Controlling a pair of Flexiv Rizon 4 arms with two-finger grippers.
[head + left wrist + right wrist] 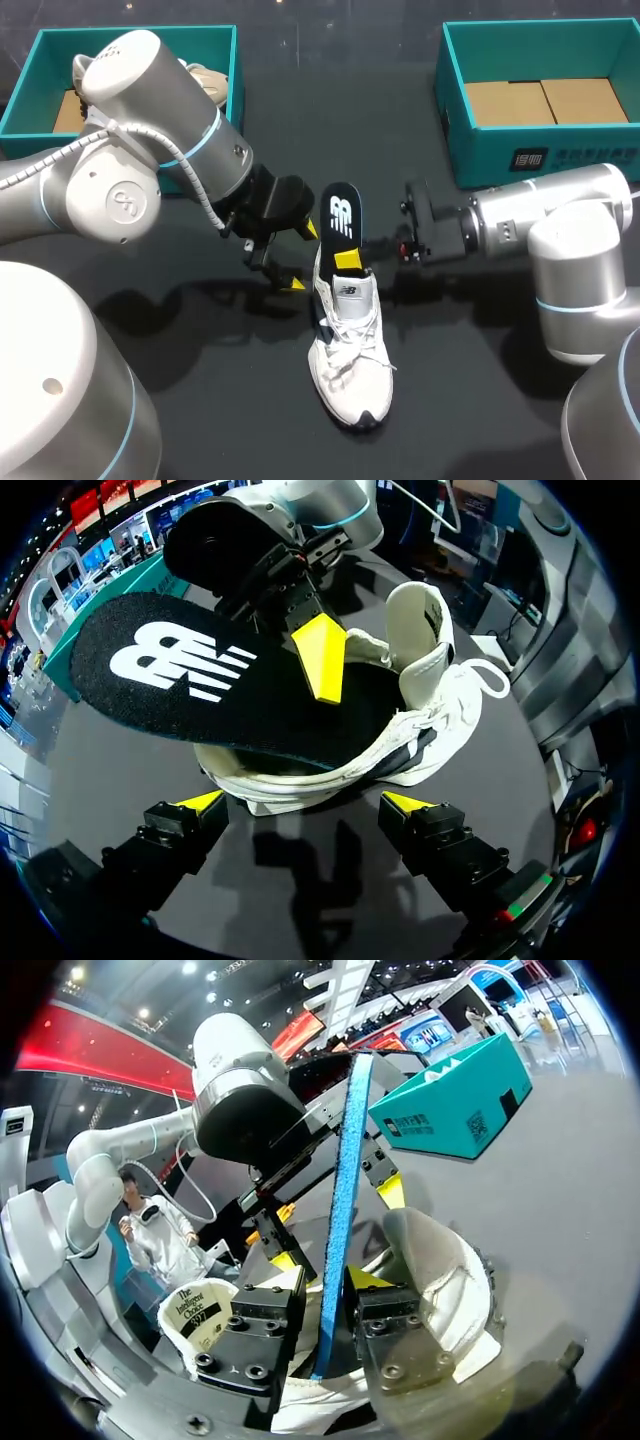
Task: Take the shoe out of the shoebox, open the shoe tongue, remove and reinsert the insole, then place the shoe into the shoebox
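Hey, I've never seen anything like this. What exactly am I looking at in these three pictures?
Two robot arms work at a dark table. One picture looks down from above. The other two come from cameras on each arm's wrist. A white shoe lies on the table, with a teal box at the far left and another teal box at the far right. The right gripper is shut on the black insole, which sticks up out of the shoe. The left gripper is open by the shoe's heel and holds nothing.
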